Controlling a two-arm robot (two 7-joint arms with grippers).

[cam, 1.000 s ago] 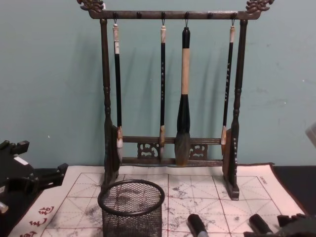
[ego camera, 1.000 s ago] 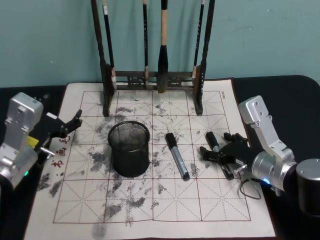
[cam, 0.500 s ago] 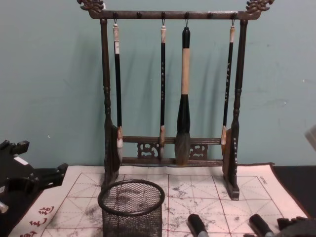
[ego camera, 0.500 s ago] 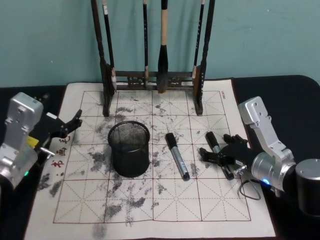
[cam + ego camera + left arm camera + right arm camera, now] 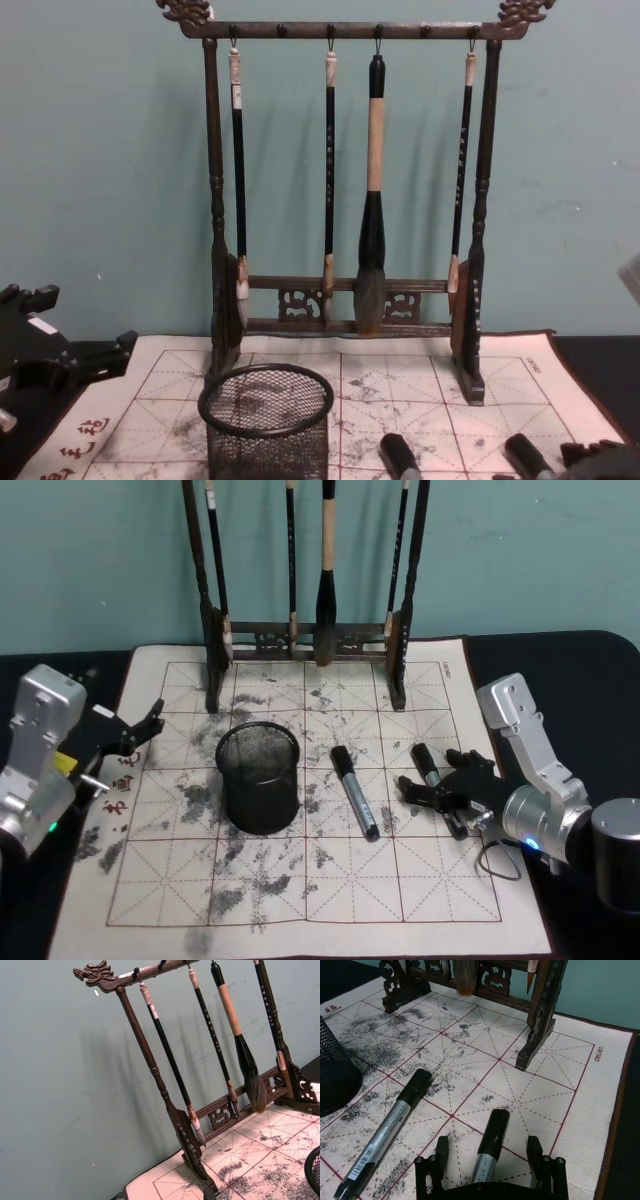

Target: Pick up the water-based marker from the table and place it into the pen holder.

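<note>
Straddling the water-based marker (image 5: pixel 492 1127) with right gripper (image 5: pixel 488 1144) fingers (image 5: pixel 441 1152) spread wide, clamping nothing. Left gripper (image 5: pixel 128 738) parked beside the mat (image 5: pixel 300 900), fingers apart, empty.

Light: even, diffuse, moderately bright, from overhead. The brush rack (image 5: pixel 213 200) throws faint, soft-edged shadows on the wall (image 5: pixel 100 150) behind it. In the left wrist view these lie just beside its post.

The pen holder (image 5: pixel 258 780) stands in front of the rack; its shadow on the mat (image 5: pixel 300 880) cannot be told from the ink stains.

No hard glare. Pale highlights on the silver right arm (image 5: pixel 520 725).

The dark worktop (image 5: pixel 590 680) beside the rack shows almost no detail.

In the head view the rack posts splay apart toward their tops.
</note>
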